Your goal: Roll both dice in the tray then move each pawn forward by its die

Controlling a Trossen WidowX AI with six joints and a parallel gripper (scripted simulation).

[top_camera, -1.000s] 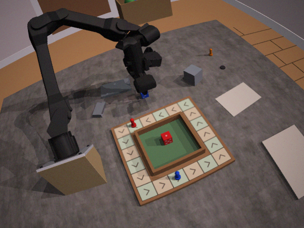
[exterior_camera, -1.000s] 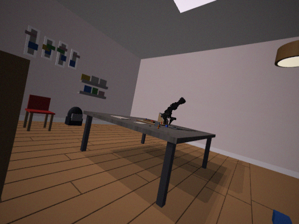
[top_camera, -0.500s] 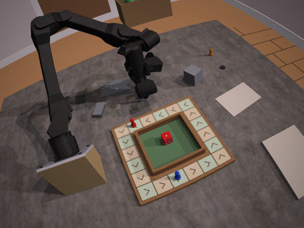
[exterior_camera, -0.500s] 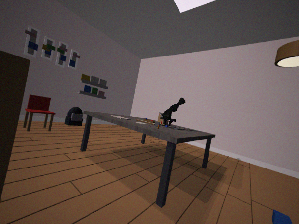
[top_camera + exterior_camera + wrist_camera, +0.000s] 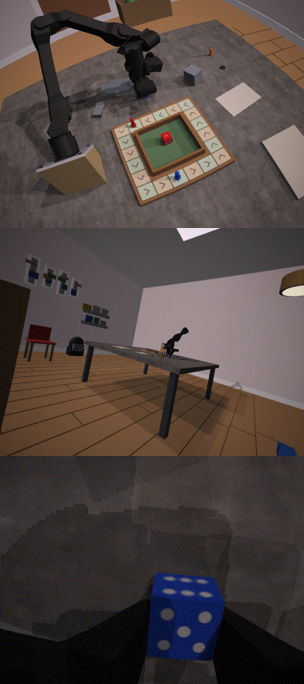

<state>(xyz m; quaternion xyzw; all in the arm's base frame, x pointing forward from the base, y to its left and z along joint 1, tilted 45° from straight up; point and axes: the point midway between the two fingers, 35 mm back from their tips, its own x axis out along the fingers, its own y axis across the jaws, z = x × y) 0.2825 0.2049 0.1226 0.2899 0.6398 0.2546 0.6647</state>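
Observation:
My gripper [image 5: 182,613] is shut on the blue die [image 5: 184,623] [image 5: 144,96], just behind the board in the top view. In the wrist view the die sits between both fingers, with a six and a five showing. Whether it touches the table I cannot tell. The red die [image 5: 166,138] lies in the green tray [image 5: 155,160] with one pip on top. The red pawn [image 5: 133,123] stands upright on a green square of the board's back row, beside the back left corner square. The blue pawn [image 5: 177,175] stands upright on a green square of the front row, third from the front left corner.
A grey cube [image 5: 193,75], an orange pawn [image 5: 210,52] and a black disc [image 5: 222,67] are at the back right. A long grey block [image 5: 115,88] and a small one [image 5: 98,110] lie left of the gripper. Two pale flat pieces [image 5: 238,99] [image 5: 287,160] lie right of the board.

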